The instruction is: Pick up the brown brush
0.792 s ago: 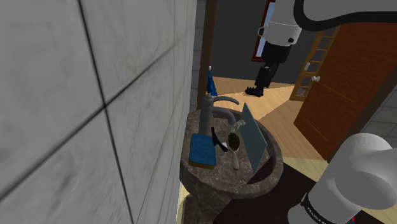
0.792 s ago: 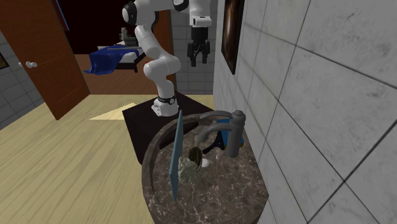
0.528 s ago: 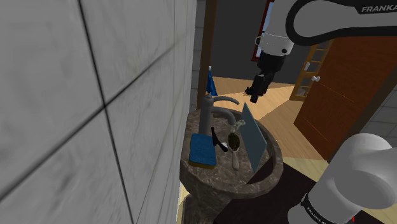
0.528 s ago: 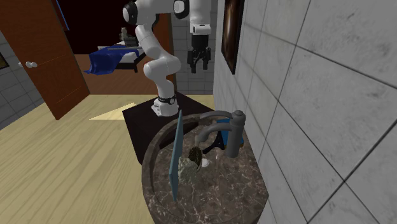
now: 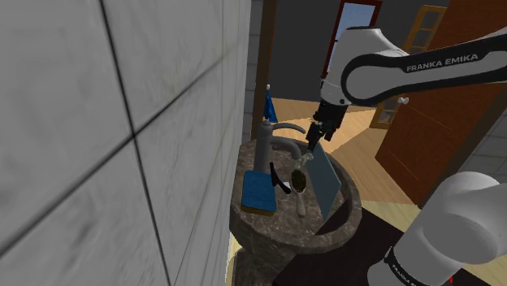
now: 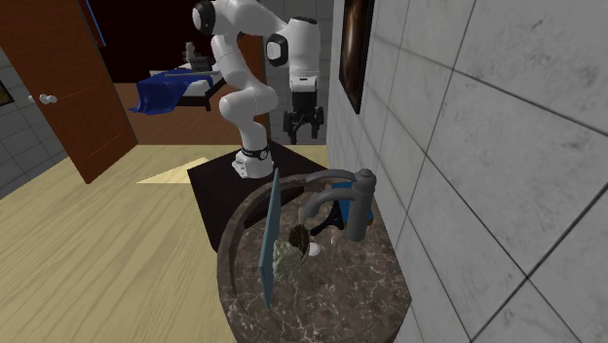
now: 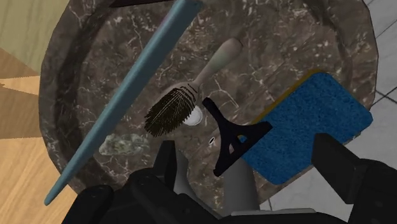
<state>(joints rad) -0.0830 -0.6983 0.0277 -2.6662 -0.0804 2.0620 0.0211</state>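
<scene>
Black two-finger gripper [image 6: 303, 127] is open: fingers apart, nothing btwn them. It hangs over the round dark marbled sink [image 7: 67, 76], high above a blue-grey flat panel [image 7: 121, 108] standing tilted in the basin. In the wrist view a grey faucet [image 5: 266, 142] and a black angular tool [image 7: 232, 137] sit nearest the fingers. The brown brush [image 7: 175, 111] – oval bristled head, pale handle – lies in the basin btwn panel and a blue sponge w/ yellow underside [image 7: 312, 124]. Its head is by the white drain and its handle points away from the faucet – clear of the gripper. Grey tiled wall [image 5: 122, 122] is alongside.
</scene>
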